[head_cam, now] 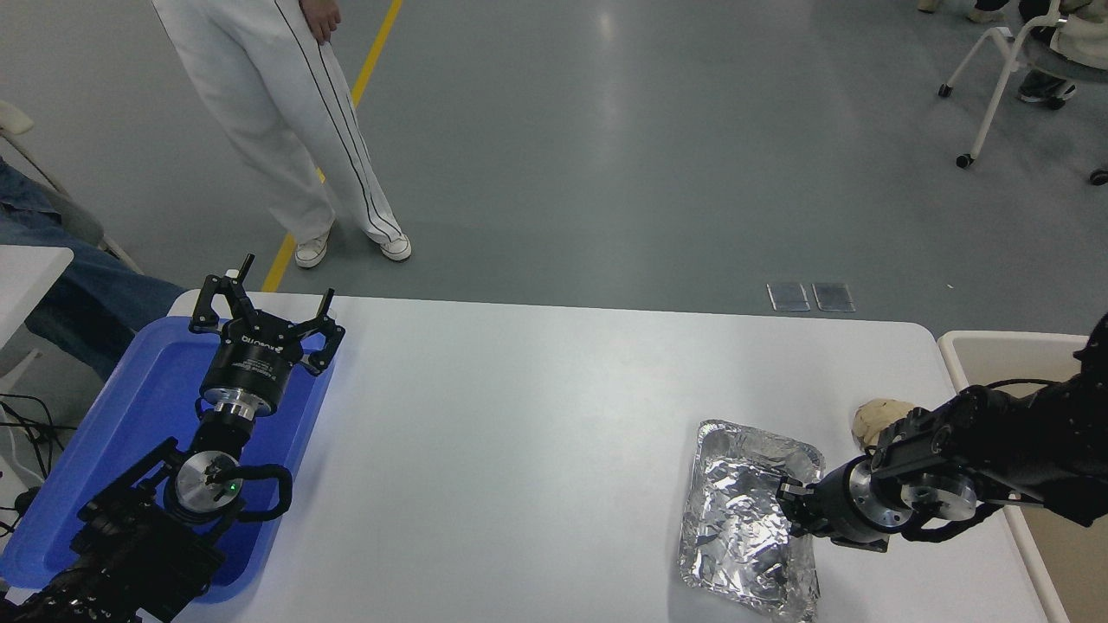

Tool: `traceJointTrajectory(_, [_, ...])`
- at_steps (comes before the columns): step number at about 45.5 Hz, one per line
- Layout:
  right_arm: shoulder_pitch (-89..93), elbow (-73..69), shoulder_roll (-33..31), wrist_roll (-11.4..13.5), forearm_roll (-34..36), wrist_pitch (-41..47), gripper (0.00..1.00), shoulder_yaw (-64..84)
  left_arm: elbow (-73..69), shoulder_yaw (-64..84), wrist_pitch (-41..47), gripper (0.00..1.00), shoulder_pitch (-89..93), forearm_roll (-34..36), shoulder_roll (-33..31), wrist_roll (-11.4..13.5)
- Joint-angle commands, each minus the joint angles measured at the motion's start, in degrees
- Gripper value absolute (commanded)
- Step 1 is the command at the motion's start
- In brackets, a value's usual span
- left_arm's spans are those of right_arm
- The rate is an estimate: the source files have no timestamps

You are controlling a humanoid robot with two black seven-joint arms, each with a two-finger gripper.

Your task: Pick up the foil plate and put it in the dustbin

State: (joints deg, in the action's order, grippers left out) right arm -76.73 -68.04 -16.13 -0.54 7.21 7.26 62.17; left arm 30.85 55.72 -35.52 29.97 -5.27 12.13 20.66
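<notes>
Foil plate (740, 510): on the table (519, 450), left of the dustbin (1030, 363).
Right gripper (792, 510): at the plate's right rim; grip cannot be told.
Left gripper (264, 324): spread open, empty.
Handling: likely light, crumples easily; pinch the raised rim.

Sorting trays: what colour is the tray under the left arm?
Blue, seen in the head view: tray.

Foil plate (744, 519) near-right on table (537, 415), right gripper (792, 510) at its right rim. Lumpy ball (870, 417) just behind arm, btwn plate & dustbin (978, 350), which sits off table's right edge. Far left: tray (147, 407) on table edge, left gripper (264, 324) above it. Person (286, 130) standing beyond far-left corner.
</notes>
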Motion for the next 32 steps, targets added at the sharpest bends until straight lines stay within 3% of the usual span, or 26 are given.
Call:
traceJointTrajectory(1, [-4.03, -3.76, -2.67, 0.01, 0.44, 0.47, 0.0, 0.66, 0.0, 0.0, 0.01, 1.0, 0.0, 0.0, 0.0, 0.0])
traceJointTrajectory(11, [-13.43, -11.23, -2.94, 0.1, -0.62, 1.88, 0.0, 5.06, 0.0, 0.0, 0.01, 1.0, 0.0, 0.09, 0.0, -0.09])
traceJointTrajectory(32, [-35.93, -19.32, -7.86, 0.1, -10.55, 21.21, 0.0, 11.56, 0.0, 0.0, 0.01, 1.0, 0.0, 0.09, 0.0, -0.09])
